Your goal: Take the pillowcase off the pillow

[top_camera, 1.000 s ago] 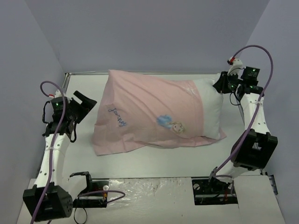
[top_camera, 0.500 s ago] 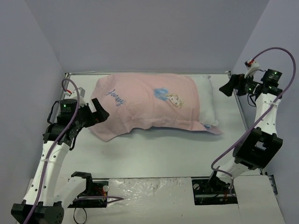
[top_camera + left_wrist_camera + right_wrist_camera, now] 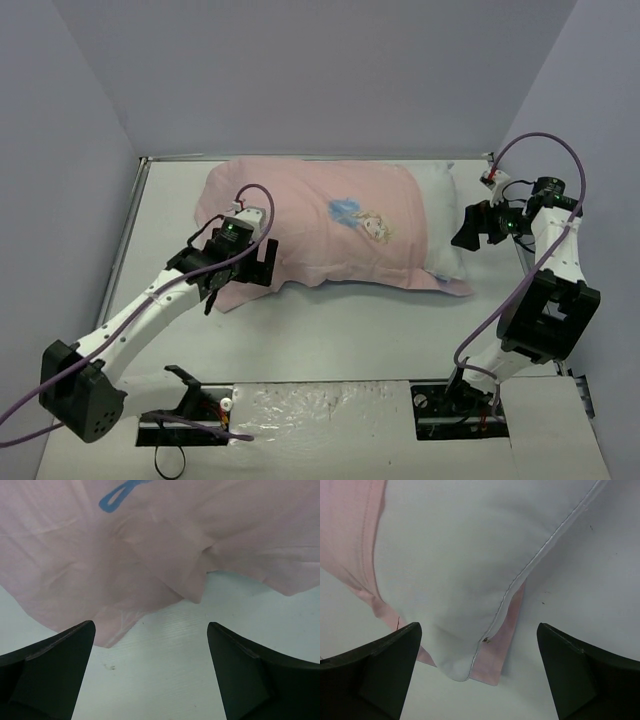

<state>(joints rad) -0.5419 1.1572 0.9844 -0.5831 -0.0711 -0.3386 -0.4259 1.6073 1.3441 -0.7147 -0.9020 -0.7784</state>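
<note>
Now both tools are spread and grip nothing. The left tool [image 3: 243, 262] hangs over the closed lower-left corner of the pillowcase [image 3: 320, 225]. The right tool [image 3: 468, 228] faces the bare white end of the pillow [image 3: 447, 215] at right. Its long axis runs left to right across the table [image 3: 330, 320].

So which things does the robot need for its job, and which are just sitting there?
For the job: pillowcase, pillow, left gripper, right gripper.
Just there: table, grey walls.
</note>
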